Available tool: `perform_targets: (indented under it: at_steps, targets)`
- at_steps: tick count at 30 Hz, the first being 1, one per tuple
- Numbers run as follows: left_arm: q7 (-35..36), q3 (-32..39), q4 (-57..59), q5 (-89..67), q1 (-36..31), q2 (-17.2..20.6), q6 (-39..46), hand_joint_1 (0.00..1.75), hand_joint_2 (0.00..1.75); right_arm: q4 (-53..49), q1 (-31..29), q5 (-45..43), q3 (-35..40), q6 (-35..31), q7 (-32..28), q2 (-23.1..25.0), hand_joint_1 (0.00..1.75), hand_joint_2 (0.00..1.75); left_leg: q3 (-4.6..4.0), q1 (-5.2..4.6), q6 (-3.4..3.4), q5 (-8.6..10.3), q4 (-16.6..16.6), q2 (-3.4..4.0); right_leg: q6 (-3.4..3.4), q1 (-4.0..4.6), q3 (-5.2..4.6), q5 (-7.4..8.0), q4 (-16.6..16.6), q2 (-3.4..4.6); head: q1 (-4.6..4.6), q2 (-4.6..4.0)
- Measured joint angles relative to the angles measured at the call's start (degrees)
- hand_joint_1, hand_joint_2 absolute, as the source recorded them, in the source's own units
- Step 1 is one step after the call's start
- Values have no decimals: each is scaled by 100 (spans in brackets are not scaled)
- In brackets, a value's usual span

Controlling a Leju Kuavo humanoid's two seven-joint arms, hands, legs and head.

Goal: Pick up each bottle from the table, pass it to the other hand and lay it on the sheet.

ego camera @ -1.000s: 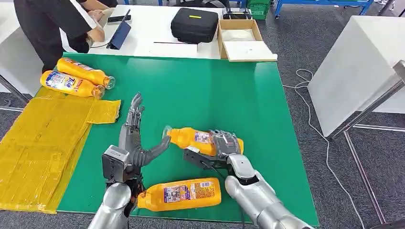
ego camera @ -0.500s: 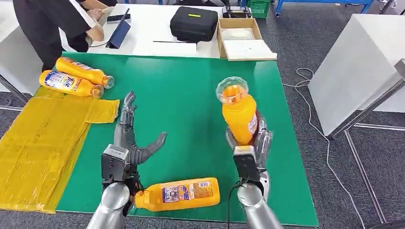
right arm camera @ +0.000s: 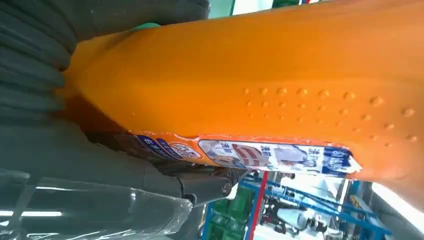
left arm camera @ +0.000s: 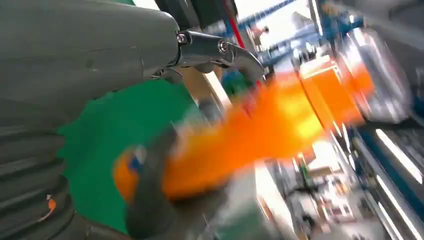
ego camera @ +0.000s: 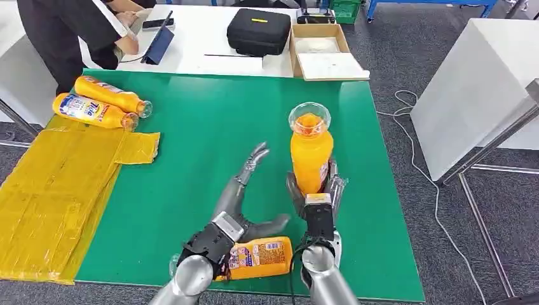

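- The right hand (ego camera: 316, 194) grasps an orange bottle (ego camera: 311, 152) low on its body and holds it above the green surface (ego camera: 254, 127), toward the right edge.
- This held bottle stands roughly upright, long axis vertical, its clear cap end up toward the head camera; the right wrist view shows its label and dimpled body (right arm camera: 280, 85) close up.
- The left hand (ego camera: 245, 194) is released, fingers spread and holding nothing, reaching diagonally toward the held bottle, just beside it and apart from it.
- A second bottle (ego camera: 260, 254) lies on its side near the front edge, long axis along that edge, partly under the left arm.
- Two more bottles (ego camera: 102, 105) lie side by side at the far left corner, caps pointing right.
- The yellow sheet (ego camera: 57, 190) covers the left edge of the surface.
- A person (ego camera: 70, 32) stands beyond the far left corner.
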Motion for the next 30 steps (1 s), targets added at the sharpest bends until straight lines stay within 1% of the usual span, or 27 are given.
perform_targets:
  at_steps: [5, 13, 18, 30]
  targets:
    - [138, -188, 79, 77, -100, -4, -254, 0, 175, 319, -180, 87, 87, -83, 57, 57, 175, 175, -1, 1, -1, 1, 0, 0, -1, 0, 0, 1, 1, 1, -2, 0]
    - [175, -219, 135, 66, -189, -4, -236, 0, 175, 811, -499, 433, 153, -275, 74, 144, 175, 175, 0, 3, -5, 4, 0, 1, -1, 1, 0, 1, 3, 1, -2, 0]
    - [216, -156, 150, 66, -196, -4, -108, 0, 175, 992, -574, 658, 205, -330, 37, 190, 175, 175, -1, 4, -5, 4, 0, 1, -1, 1, -1, 1, 3, 2, 0, 0]
    - [201, -57, 184, 70, -209, -4, -31, 0, 175, 975, -554, 649, 260, -332, 48, 217, 175, 175, -1, 2, -4, 4, 0, 0, -1, 1, -3, 1, 3, 0, 0, 0]
